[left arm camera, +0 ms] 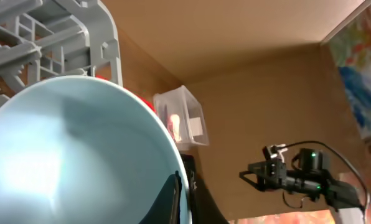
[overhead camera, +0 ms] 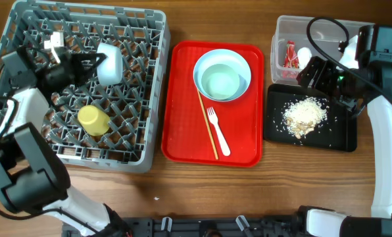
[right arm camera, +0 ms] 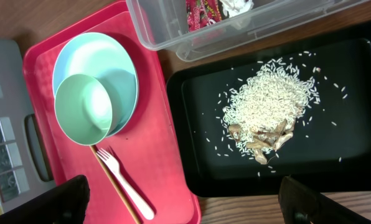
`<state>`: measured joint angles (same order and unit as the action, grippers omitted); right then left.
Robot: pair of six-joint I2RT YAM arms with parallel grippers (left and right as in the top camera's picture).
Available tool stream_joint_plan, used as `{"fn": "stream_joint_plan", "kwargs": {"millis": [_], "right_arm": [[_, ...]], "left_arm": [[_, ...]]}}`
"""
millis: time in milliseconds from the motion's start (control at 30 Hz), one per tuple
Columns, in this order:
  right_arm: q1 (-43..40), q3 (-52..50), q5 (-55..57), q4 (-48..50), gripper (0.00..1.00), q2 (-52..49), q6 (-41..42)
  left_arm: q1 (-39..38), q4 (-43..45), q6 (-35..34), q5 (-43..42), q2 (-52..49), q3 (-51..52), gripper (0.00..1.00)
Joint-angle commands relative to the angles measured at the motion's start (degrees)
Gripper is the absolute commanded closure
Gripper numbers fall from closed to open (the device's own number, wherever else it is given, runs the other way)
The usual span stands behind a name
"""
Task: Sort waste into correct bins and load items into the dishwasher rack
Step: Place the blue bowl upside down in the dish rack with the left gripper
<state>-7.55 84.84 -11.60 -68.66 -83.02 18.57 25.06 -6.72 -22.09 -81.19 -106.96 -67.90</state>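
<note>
In the left wrist view the pale bowl [left arm camera: 73,155] filled the lower left and ran off the left and bottom edges, hiding all of the left tool [overhead camera: 98,62] but two dark fingers [left arm camera: 176,194] at its rim. The dishwasher rack [left arm camera: 61,37] was cut by the top and left edges there, and the contents of the clear tub [left arm camera: 184,121] were a small red-and-white blur. From the right wrist, the right tool [right arm camera: 185,208] showed only two fingers [right arm camera: 51,202] in the bottom corners, cut by the frame. The top edge clipped the red wrapper [right arm camera: 203,11] and white scrap [right arm camera: 235,6], and the chopsticks [right arm camera: 114,186] ran off the bottom. Overhead, a white speck [overhead camera: 156,197] on the counter [overhead camera: 202,197] was too small to tell.
</note>
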Motion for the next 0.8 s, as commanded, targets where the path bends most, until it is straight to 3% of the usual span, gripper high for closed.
{"fn": "stream_joint_plan", "kwargs": {"millis": [0, 100, 200, 267, 300, 400, 500, 600, 767], "right_arm": [[-0.09, -0.22, -0.87, 0.02, 0.02, -0.02, -0.55], [-0.09, -0.22, -0.9, 0.0, 0.02, -0.02, -0.55], [-0.09, -0.22, -0.9, -0.24, 0.02, -0.02, -0.55], [-0.09, -0.22, -0.9, -0.44, 0.02, -0.02, -0.55], [-0.09, -0.22, -0.9, -0.42, 0.02, 0.0, -0.52], [-0.09, -0.22, -0.9, -0.42, 0.02, -0.02, -0.55], [-0.09, -0.22, -0.87, -0.42, 0.02, -0.02, -0.57], [-0.09, -0.22, -0.87, -0.42, 0.02, -0.02, -0.57], [-0.09, -0.22, -0.87, -0.39, 0.02, -0.02, -0.57]], "left_arm": [[1.44, -0.13, -1.11, -0.11, -2.16, -0.79, 0.96], [3.48, -0.22, -1.11, 3.1, -2.23, -0.79, 0.96], [5.77, -1.49, -1.09, 7.19, -2.23, -0.79, 0.8], [7.69, -1.49, -1.09, 7.58, -2.23, -0.79, 0.5], [8.7, -1.51, -1.11, 7.56, -2.23, -0.79, 0.31], [10.95, -1.68, -1.16, 7.56, -2.23, -0.79, 0.0], [12.79, -1.64, -2.38, 8.37, -2.08, -0.79, 0.0], [13.57, -2.08, -2.4, 15.69, 0.2, -0.79, 0.0], [12.24, -1.86, -2.36, 20.85, 9.7, -0.81, 0.0]]}}
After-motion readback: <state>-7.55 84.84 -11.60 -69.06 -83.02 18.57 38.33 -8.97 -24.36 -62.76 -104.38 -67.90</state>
